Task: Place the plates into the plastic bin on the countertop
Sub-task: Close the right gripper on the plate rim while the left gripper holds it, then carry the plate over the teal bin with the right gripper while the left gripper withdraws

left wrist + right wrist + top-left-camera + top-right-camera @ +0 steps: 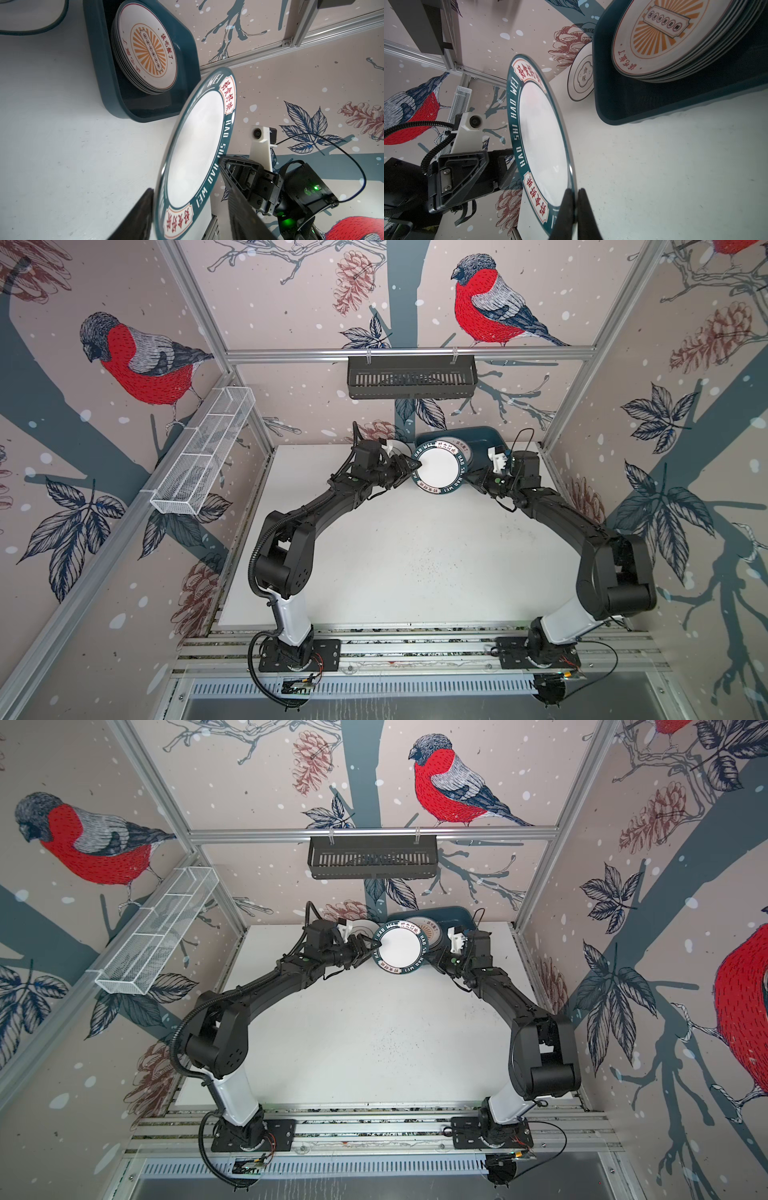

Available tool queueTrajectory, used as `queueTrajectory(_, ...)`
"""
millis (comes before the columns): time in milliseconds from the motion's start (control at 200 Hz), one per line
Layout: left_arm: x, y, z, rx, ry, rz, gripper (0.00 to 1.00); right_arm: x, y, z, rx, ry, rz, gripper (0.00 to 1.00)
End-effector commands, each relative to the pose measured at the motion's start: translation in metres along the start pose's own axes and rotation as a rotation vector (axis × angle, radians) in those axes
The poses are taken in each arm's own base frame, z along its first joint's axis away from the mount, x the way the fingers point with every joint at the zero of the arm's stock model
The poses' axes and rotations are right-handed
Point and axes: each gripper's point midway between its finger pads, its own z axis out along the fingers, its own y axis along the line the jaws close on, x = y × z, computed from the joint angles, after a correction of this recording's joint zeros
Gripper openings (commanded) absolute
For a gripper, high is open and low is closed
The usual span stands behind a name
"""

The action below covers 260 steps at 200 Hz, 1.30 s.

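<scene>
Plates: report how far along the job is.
Done: a stack of plates, sunburst one on top, lies in the bin. In hand: a teal-rimmed plate, pinched at its rim by the shut right gripper; the left gripper stands open around its opposite rim; it is not yet in the bin. Left: that plate, plus one cloud-emblem plate on the countertop beside the bin.

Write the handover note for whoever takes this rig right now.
Left gripper: open, jaws astride the rim of the teal-rimmed plate, not clamped.
Right gripper: shut on that plate's opposite rim, holding it in the air just in front of the plastic bin.
Done: a stack of plates, sunburst one on top, lies in the bin.
Left: bin the held plate, then the black-rimmed plate on the countertop beside the bin.
</scene>
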Motion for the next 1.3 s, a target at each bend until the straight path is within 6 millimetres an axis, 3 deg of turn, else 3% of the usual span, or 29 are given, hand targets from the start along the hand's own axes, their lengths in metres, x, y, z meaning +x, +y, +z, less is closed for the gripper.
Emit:
queueTrajectory(0, -0.007, -0.021, -0.005, 0.069, -0.022, 0.055, 0.68, -0.012, 0.001, -0.002, 0.002, -0.041, -0.01, 0.03)
queueTrajectory(400, -0.02, 0.008, -0.035, -0.015, -0.08, 0.038, 0.77, -0.03, -0.008, -0.008, 0.03, -0.105, 0.019, 0.03)
queueTrajectory(725, -0.029, 0.034, -0.05, -0.112, -0.107, 0.046, 0.83, -0.061, -0.02, -0.003, 0.056, -0.169, 0.062, 0.02)
queueTrajectory(971, -0.042, 0.041, -0.056, -0.137, -0.127, 0.066, 0.96, -0.083, -0.041, 0.0, 0.108, -0.205, 0.113, 0.02)
queueTrajectory(1296, -0.061, 0.056, -0.054, -0.193, -0.118, 0.077, 0.96, -0.11, -0.067, 0.025, 0.153, -0.22, 0.161, 0.02)
